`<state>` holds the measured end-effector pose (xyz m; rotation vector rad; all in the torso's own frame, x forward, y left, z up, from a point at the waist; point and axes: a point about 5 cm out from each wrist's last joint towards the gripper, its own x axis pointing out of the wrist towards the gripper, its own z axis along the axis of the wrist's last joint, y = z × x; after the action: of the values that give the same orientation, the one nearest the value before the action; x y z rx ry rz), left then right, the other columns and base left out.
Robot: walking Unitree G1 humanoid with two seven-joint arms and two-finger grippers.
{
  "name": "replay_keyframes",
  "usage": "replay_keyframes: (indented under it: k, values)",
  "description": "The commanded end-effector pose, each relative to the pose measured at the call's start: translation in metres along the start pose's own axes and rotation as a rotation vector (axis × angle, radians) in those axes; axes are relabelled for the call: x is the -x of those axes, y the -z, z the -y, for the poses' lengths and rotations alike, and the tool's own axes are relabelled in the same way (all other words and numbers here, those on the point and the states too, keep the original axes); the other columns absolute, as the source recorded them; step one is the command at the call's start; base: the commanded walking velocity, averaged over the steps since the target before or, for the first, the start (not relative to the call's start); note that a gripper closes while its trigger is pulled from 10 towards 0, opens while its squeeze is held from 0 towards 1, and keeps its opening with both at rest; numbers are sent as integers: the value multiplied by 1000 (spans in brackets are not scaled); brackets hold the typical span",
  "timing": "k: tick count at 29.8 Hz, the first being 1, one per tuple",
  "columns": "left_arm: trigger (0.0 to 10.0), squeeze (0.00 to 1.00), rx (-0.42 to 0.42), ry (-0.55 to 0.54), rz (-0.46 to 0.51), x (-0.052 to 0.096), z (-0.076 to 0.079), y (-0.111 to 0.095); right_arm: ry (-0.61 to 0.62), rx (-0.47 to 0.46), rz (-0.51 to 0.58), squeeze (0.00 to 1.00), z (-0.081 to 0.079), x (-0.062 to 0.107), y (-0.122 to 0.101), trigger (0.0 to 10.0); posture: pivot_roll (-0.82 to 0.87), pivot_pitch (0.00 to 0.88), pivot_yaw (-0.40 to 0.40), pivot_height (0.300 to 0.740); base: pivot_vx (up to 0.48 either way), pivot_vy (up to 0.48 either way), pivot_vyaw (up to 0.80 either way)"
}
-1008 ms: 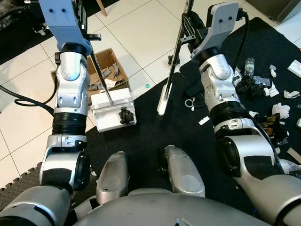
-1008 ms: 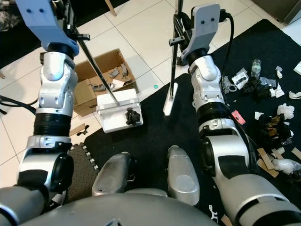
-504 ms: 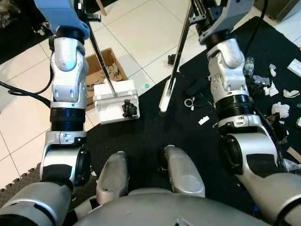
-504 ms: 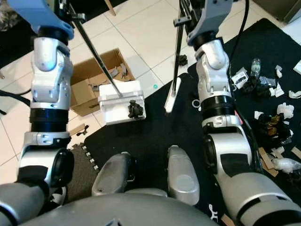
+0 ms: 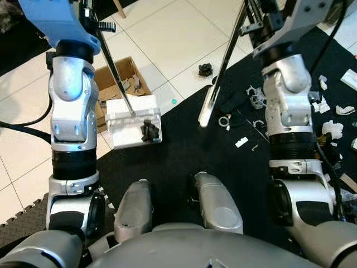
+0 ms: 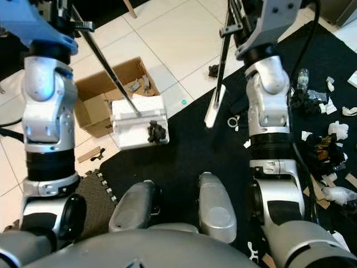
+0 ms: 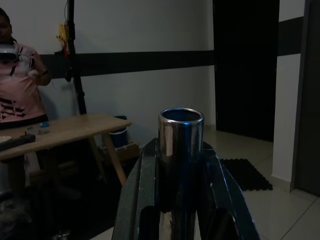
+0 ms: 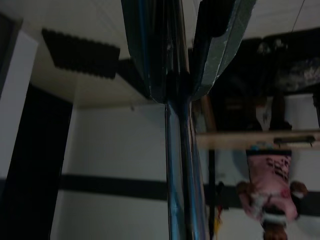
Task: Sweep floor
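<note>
Two handles, one per clamping claw (image 7: 182, 200).

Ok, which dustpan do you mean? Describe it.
Find the cardboard box on the white tiles at the black mat's edge. The dustpan lies right beside it: a white tray on a metal handle, holding a dark clump of debris.

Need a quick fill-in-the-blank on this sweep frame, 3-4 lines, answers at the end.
1. The dark clump of debris lies in the white ______, whose metal handle the left claw is shut on.
2. The right claw is shut on the ______ handle, its white head over the black mat.
3. Behind the dustpan stands an open ______ box on the tiles.
4. Torn white scraps lie on the mat on the robot's ______ side.

Missing words: dustpan; broom; cardboard; right
</note>
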<state>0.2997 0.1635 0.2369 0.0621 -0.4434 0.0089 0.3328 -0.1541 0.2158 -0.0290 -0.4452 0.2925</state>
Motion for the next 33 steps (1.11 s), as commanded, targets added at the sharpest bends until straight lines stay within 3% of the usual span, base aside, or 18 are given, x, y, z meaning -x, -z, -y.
replay_keyframes:
  k: [1,6,17,33]
  values:
    - [10000,0,-28,9,73,1,-4,-19,-13,9,37,0,-1,-1,-12,10000,-5,30,27,740,0,0,0]
    - [10000,0,-39,33,73,5,0,-25,-23,1,26,0,-5,4,-17,10000,0,32,31,740,0,0,0]
    - [10000,0,-35,63,18,14,9,-15,-30,-18,-23,0,-14,19,-9,10000,-11,33,39,740,0,0,0]
    - [10000,0,-55,57,35,7,10,-20,-10,-43,25,0,-17,7,-17,10000,-6,32,36,740,0,0,0]
